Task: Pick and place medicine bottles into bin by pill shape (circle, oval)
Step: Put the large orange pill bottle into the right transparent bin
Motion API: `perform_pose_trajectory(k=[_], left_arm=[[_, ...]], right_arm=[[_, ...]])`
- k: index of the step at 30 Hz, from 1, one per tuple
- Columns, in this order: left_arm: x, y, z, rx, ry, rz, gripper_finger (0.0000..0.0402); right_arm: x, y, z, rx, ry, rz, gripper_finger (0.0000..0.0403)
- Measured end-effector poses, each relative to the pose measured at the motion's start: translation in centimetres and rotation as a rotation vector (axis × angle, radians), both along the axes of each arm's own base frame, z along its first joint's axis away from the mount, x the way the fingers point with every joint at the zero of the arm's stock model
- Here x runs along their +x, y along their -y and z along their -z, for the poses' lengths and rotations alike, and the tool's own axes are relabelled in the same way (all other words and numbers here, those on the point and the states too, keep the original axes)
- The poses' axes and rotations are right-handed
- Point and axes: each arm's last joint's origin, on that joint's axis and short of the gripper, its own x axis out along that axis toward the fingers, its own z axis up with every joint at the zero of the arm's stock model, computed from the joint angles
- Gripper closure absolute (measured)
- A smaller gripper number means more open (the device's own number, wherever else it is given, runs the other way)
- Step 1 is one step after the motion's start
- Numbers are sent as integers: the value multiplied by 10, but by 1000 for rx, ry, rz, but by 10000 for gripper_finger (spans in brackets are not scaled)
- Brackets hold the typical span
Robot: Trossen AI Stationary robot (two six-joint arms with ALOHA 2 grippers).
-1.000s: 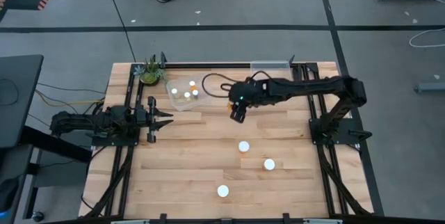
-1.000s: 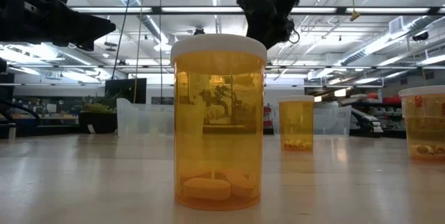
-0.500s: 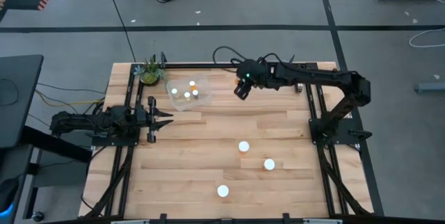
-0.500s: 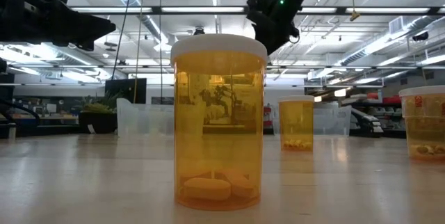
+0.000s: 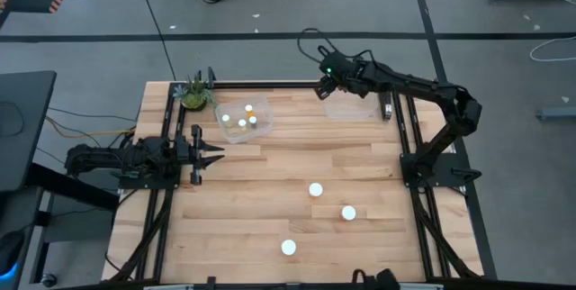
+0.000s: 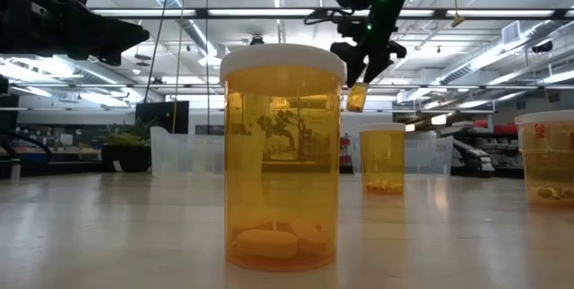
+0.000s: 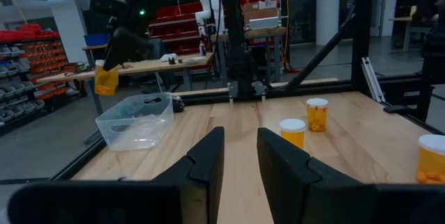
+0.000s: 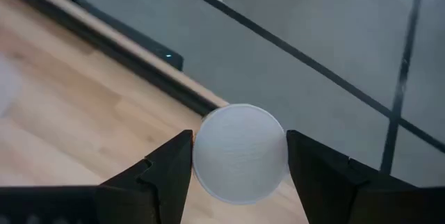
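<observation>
Overhead, the left gripper [image 5: 214, 153] is held in the air at the table's left edge, its fingers a narrow gap apart with nothing between them, as the left wrist view confirms. Just beyond it toward the far edge stands a small green plant [image 5: 193, 93], and beside that a clear bin [image 5: 232, 132] holding four bottles, their white caps up. Three more medicine bottles stand upright on bare wood in the nearer half of the table: one near the front edge [image 5: 288, 248], one toward the middle [image 5: 315, 190], one right of that [image 5: 348, 212]. Each has its long axis vertical, cap on top; the closest one in the low view [image 6: 282, 159] shows oval pills lying on its bottom.

Farther right, the right gripper [image 5: 326, 86] hangs at the table's far edge, clamped on an eighth bottle [image 6: 357, 97], orange-bodied, held in the air near a second clear bin [image 5: 349, 107]. From the right wrist, its white cap [image 8: 240, 153] sits squarely between the two dark fingers [image 8: 154, 172], facing the camera.

The table [image 5: 270, 200] is pale wooden planking in a black frame, on a grey concrete floor marked with dark tape lines. Behind it lies a workshop with ceiling strip lights and red shelving.
</observation>
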Motion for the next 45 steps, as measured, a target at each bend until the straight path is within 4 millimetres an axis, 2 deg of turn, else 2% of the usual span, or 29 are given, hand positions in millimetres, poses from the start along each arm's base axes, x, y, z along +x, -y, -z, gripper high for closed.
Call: perform_pose_trajectory(k=[8,19,33,38,45], left_arm=[[0,0,0,0,0,0,302],[0,0,0,0,0,0,307],[0,0,0,0,0,0,307],[0,0,0,0,0,0,305],[0,0,0,0,0,0,302]], right_arm=[[-13,14,8,46,13,92,175],[-32,22,50,120,-69,157,175],[-71,34,99,221,-147,288,175],[-80,35,108,244,-161,311,175],[-82,36,110,272,-137,321,175]])
